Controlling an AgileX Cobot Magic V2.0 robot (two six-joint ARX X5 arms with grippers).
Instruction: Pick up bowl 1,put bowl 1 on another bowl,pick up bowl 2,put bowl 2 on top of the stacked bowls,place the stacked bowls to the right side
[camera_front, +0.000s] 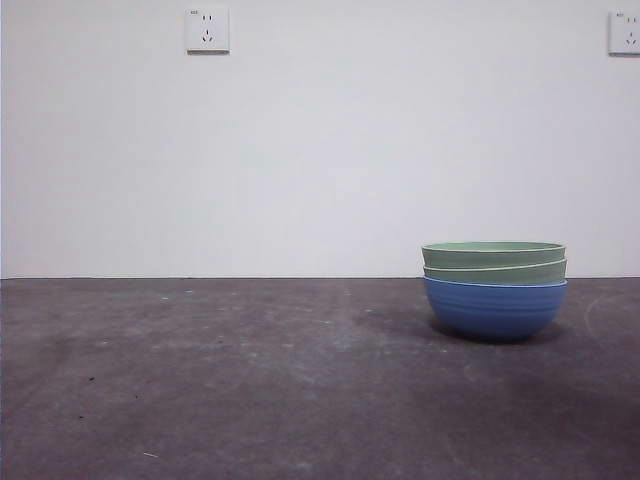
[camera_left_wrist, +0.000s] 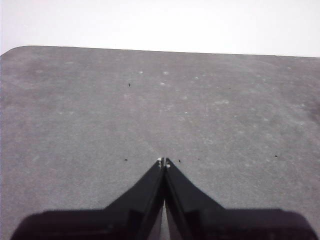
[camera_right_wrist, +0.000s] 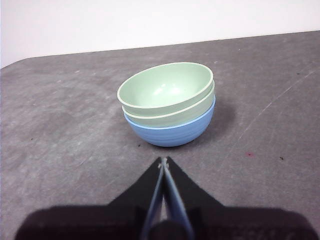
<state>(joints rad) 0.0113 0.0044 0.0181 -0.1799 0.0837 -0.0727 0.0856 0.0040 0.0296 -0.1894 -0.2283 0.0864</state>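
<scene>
The stacked bowls (camera_front: 494, 288) stand on the right part of the grey worktop (camera_front: 220, 380) in the front view: one blue bowl (camera_front: 494, 310) at the bottom, with two pale green bowls nested inside it, the lower green bowl (camera_front: 494, 272) showing only its rim band and the upper green bowl (camera_front: 493, 253) sitting highest. That makes three bowls in all, one blue and two green, and no other bowl is in sight. The right wrist view shows the same stack from above, upright but with the green bowls slightly tilted, with nothing inside the top bowl. The right hand (camera_right_wrist: 163, 161) is near the stack but clear of it, its jaws pressed together and holding nothing. The left hand (camera_left_wrist: 163, 162) is well apart over bare worktop, its jaws likewise together and empty. Judging by this, both stacking steps are done and the stack already sits to the right side, so the task looks complete or very nearly so; nothing appears left except perhaps drawing the arms away. On the white wall behind are two sockets (camera_front: 207, 30), one toward the left and one at the right edge.
</scene>
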